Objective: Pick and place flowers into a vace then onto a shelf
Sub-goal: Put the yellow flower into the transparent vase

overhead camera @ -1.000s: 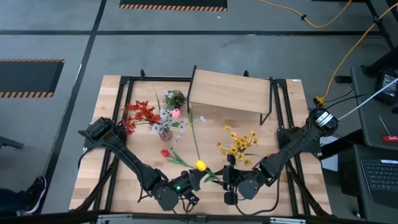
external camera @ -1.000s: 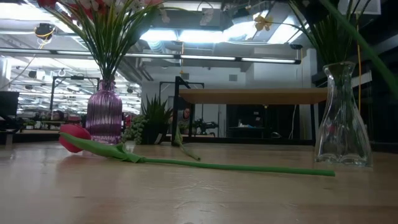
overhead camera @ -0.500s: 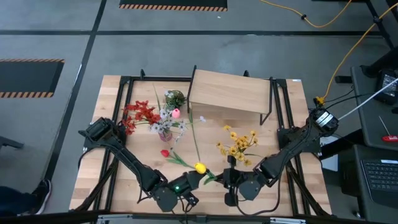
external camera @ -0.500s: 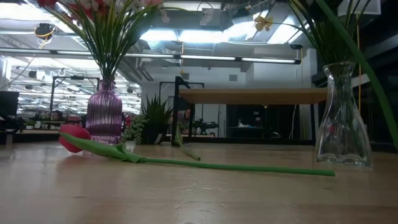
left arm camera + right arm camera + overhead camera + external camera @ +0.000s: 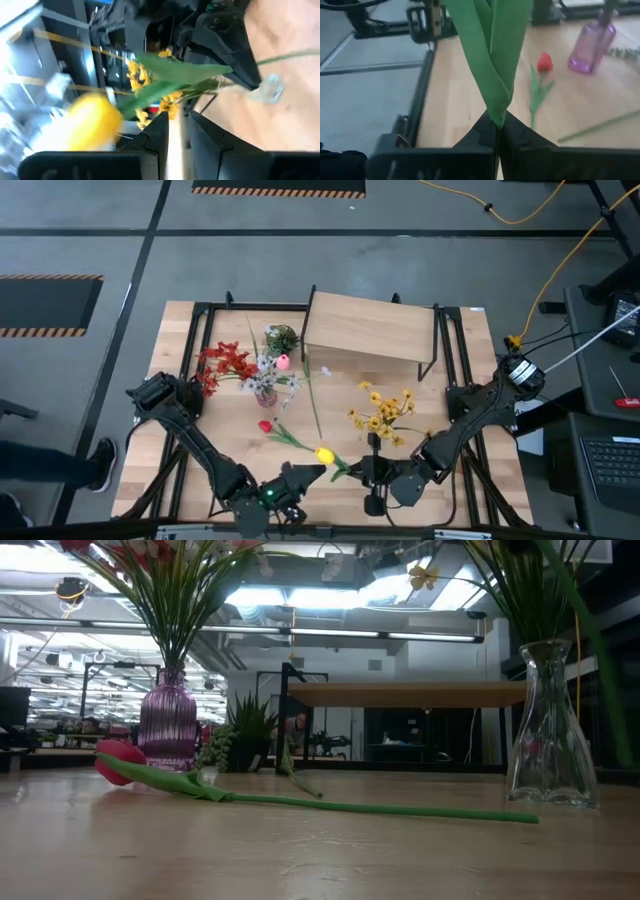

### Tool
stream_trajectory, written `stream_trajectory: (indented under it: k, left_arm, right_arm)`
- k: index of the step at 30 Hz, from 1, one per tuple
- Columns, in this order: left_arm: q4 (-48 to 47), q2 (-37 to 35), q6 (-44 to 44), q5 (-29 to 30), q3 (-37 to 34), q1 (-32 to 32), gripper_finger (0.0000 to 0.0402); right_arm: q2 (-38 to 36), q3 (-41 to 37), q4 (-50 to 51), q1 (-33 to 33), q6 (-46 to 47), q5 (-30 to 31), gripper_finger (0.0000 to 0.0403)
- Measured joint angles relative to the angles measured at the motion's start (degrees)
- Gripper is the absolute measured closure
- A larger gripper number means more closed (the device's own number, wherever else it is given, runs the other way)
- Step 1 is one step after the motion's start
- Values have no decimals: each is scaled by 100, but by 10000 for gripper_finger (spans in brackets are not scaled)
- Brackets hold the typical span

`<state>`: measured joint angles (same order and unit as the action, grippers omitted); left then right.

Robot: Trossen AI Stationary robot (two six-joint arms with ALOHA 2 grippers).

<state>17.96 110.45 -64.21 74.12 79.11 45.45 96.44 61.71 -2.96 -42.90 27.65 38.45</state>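
A yellow tulip (image 5: pixel 324 453) with green stem and leaves hangs between my two grippers near the table's near edge. My left gripper (image 5: pixel 298 473) is part open beside the bud (image 5: pixel 92 122). My right gripper (image 5: pixel 372 471) is shut on its leaves (image 5: pixel 492 55). A clear vase (image 5: pixel 375 442) with small yellow blooms (image 5: pixel 384 412) stands just beyond my right gripper. A purple vase (image 5: pixel 264 394) holds red and white flowers. A red tulip (image 5: pixel 265 425) lies flat on the table. The light-wood shelf (image 5: pixel 370 330) stands at the far side. My left gripper is letting go of the tulip's stem just below the yellow bud (image 5: pixel 150 100); the fingers hide the exact spot. It comes level from the table's left. The tulip is clear of the table. My right gripper pinches the folded green leaves at their narrow lower end (image 5: pixel 496 119) between its two fingertips. It comes from the table's right. The leaves stand up away from the fingers, clear of the table.
A loose long green stem (image 5: pixel 314 405) lies on the table between the vases. A small green leafy bunch (image 5: pixel 282 337) stands by the shelf's left end. Black frame rails (image 5: pixel 190 360) run along the table's sides. A person's foot (image 5: pixel 100 460) shows beyond the left edge.
My left arm has drawn back toward the table's near edge, and the yellow bud has gone a little nearer with it. In the low view the green stem at the right has swung from slanting to more upright.
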Motion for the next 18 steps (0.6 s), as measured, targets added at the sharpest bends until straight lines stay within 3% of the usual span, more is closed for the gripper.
stream_trajectory:
  k: [6, 11, 14, 18]
  left_arm:
    - [-1056, 0, 2481, -191, 0, 42, 344]
    - [-2663, 0, 4850, -1200, -2, -31, 373]
    - [-3151, 4, 5887, -1744, -48, -103, 395]
    - [-2932, 4, 6390, -1894, -334, -144, 398]
  right_arm:
    - [-71, 4, -588, -177, -894, 0, 402]
    - [-369, 38, -520, -409, -1183, 58, 402]
    - [-581, 39, -413, -639, -1357, 557, 403]
    - [-822, 38, -152, -1043, -1594, 1610, 403]
